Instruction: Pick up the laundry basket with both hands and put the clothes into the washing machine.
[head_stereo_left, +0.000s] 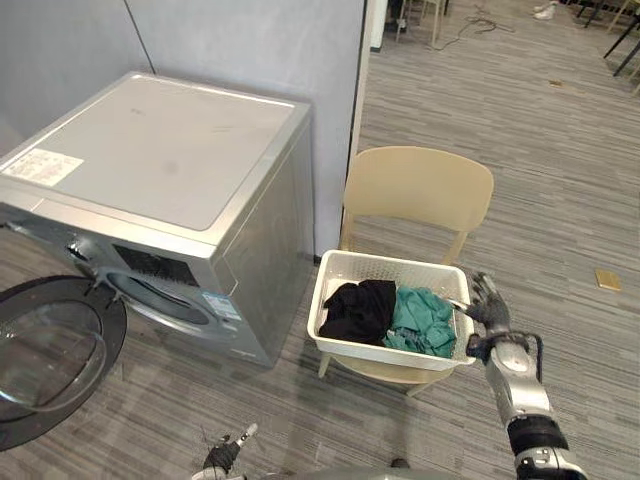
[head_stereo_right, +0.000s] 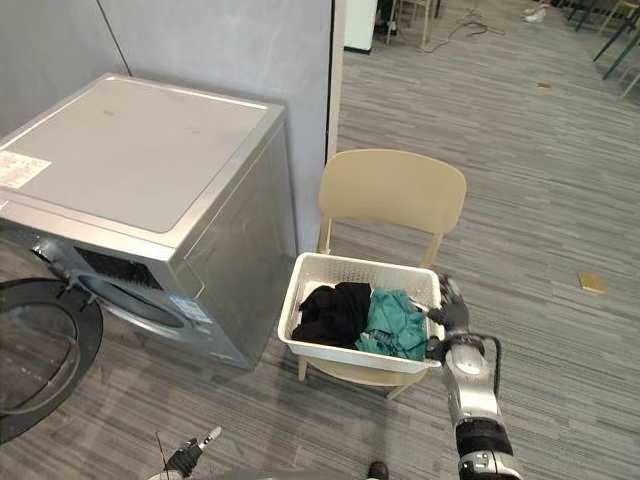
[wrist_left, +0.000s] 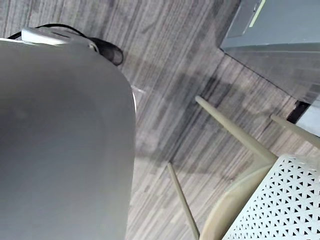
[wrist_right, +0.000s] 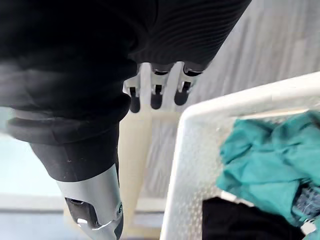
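A white perforated laundry basket (head_stereo_left: 390, 356) sits on the seat of a beige chair (head_stereo_left: 418, 185). Inside it lie a black garment (head_stereo_left: 358, 308) and a teal garment (head_stereo_left: 425, 318). My right hand (head_stereo_left: 490, 306) is beside the basket's right wall at rim height. Its fingers (wrist_right: 156, 98) are straight, just outside the rim (wrist_right: 185, 165), and hold nothing. My left hand (head_stereo_left: 226, 455) hangs low at about seat height in front of the chair, fingers loose and empty. The silver washing machine (head_stereo_left: 150, 160) stands to the left, its round door (head_stereo_left: 45, 350) swung open.
A grey partition wall (head_stereo_left: 250, 40) rises behind the machine. The machine's drum opening (head_stereo_left: 160, 300) faces front, about a step left of the basket. A small yellow object (head_stereo_left: 607, 279) lies on the striped floor at the right. The chair's legs (wrist_left: 235, 132) splay out under the basket.
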